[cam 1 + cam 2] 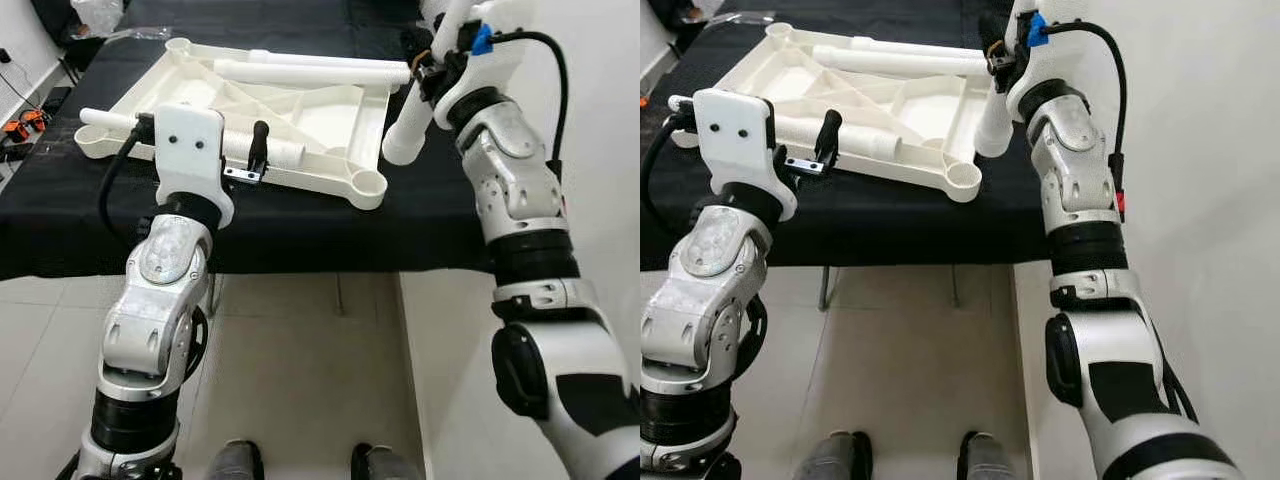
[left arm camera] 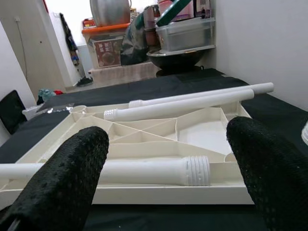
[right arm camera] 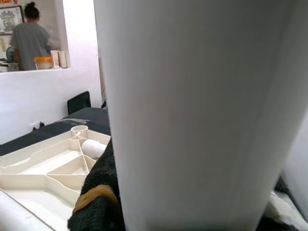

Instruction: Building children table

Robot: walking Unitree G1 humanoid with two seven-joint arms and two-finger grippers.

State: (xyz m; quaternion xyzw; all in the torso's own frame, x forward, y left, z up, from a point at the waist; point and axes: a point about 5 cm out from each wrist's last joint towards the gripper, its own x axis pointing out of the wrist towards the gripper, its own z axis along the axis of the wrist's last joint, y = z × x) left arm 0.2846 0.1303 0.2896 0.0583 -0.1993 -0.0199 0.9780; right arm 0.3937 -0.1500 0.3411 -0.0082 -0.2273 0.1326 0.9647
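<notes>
A white plastic tabletop (image 1: 330, 185) lies upside down on a black-covered surface (image 1: 300, 225), its ribs and round corner sockets (image 1: 368, 186) facing up. Two white legs (image 1: 310, 70) rest across its far side. A third leg (image 2: 144, 172), threaded at one end, lies along its near edge. My left gripper (image 2: 168, 137) is open just in front of that near leg, one finger (image 1: 259, 145) over it. My right gripper (image 1: 432, 68) is shut on a fourth white leg (image 1: 405, 130), held tilted above the tabletop's right edge.
A white wall (image 1: 600, 120) runs close along the right. Tiled floor (image 1: 300, 360) lies in front, where my feet (image 1: 235, 462) stand. Orange items (image 1: 20, 125) sit on the floor far left. A person (image 3: 31, 38) stands in a far room. Shelves with boxes (image 2: 183, 33) rise behind.
</notes>
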